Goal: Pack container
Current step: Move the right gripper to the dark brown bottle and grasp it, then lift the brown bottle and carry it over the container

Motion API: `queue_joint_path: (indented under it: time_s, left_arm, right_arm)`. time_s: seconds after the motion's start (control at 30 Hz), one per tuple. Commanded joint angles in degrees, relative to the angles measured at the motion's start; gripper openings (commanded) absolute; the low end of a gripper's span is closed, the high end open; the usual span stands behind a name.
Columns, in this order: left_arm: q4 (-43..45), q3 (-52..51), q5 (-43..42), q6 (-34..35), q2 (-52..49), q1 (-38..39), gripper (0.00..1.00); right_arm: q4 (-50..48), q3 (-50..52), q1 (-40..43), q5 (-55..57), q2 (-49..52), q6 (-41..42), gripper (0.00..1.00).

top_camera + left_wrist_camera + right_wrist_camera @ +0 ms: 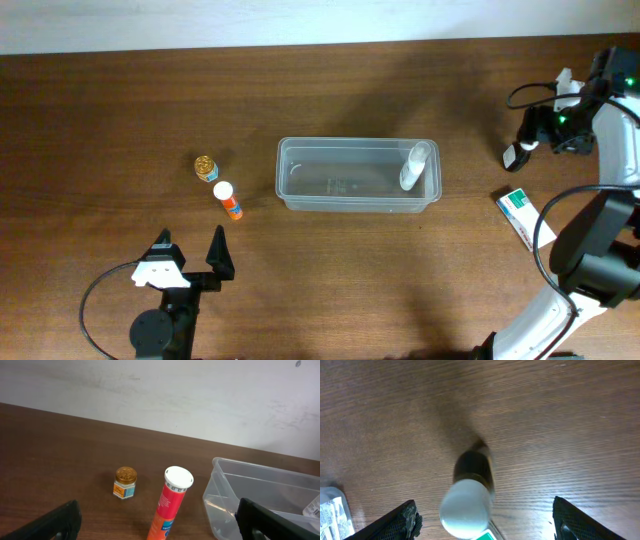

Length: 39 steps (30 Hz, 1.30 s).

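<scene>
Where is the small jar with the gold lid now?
In the overhead view, the jar stands on the left side of the scene, left of the container and close to the white cap of the orange tube.

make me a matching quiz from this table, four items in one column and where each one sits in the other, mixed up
Items:
1 gold-lidded jar
2 orange tube
3 white tube
4 green-and-white box

Places:
a inside the container, at its right end
b outside, right of the container
c farthest left of the four
d between the jar and the container

Pairs: 1-c, 2-d, 3-a, 4-b
</scene>
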<state>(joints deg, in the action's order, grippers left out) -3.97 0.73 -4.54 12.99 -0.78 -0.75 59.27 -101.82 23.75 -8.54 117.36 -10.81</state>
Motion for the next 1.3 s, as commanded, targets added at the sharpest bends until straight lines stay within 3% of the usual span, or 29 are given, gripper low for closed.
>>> queue_joint_path:
  time_s: [0.0, 0.83, 1.0, 1.13, 1.27]
  left_arm:
    - [-0.15, -0.22, -0.63, -0.90, 0.48, -0.26, 0.99]
    - [-0.15, -0.22, -0.61, -0.90, 0.48, -0.26, 0.99]
    - [-0.15, -0.22, -0.63, -0.90, 0.48, -0.26, 0.99]
    - [-0.17, -0.22, -0.63, -0.90, 0.48, -0.26, 1.00]
    - [-0.15, -0.22, -0.63, -0.90, 0.48, -0.26, 0.99]
  right_arm:
    - [-0.20, 0.31, -0.15, -2.47, 2.27, -1.01, 0.79]
    - [-0.74, 0.31, -4.13, 3.21, 4.66, -0.74, 0.76]
    - [-0.57, 0.31, -4.20, 3.21, 5.29, -0.74, 0.70]
    - [-0.59, 0.31, -4.13, 3.26, 5.31, -0.74, 0.53]
    - [-0.57, 0.31, -4.13, 3.28, 5.31, -0.74, 0.48]
